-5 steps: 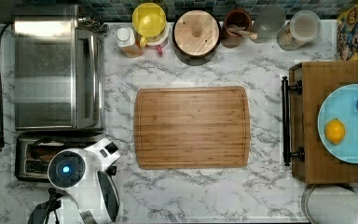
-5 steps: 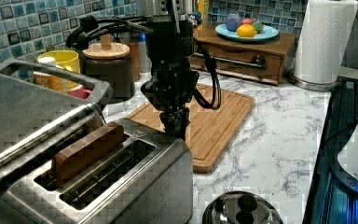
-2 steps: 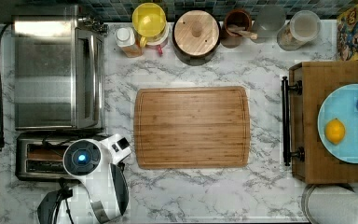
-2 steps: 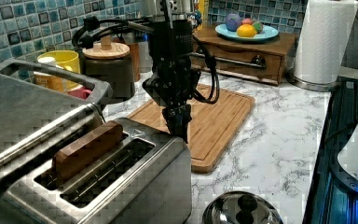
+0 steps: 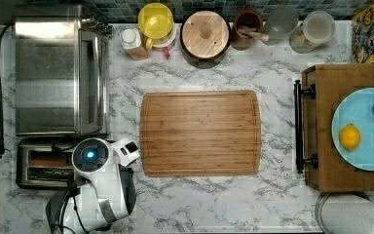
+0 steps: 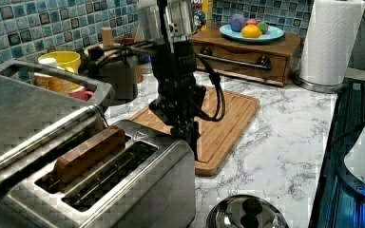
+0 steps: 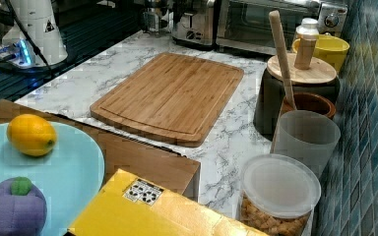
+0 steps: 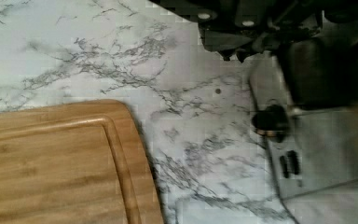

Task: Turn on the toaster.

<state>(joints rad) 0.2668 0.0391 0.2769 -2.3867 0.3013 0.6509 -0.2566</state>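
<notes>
Because the lever sits on one narrow end of the toaster (image 5: 34,165), what matters is which end faces the claw (image 6: 193,140). The toaster stands at the edge of the marble worktop (image 5: 224,204), just beside the larger toaster oven (image 5: 53,73). Its long axis runs across the top view from left to right, and its slots run the same way. The end carrying the lever looks toward the cutting board (image 5: 199,131), on the top view's right.

In the left view, the claw hangs point-down right at that end. It is close against the steel face, between the toaster and the board, with its tip below the toaster's top edge. The wrist view shows a black knob (image 8: 270,122), probably the lever, standing out from the end face just beside the dark body of the claw. I cannot tell whether the two touch, but the claw is almost shut.

A brown slice of bread (image 6: 90,152) stands high in the farther slot, which suggests the lever is not yet pressed. I judge that the coming move is a short stroke straight down along that end face, with the claw kept over the knob and not drifting off toward the board.
</notes>
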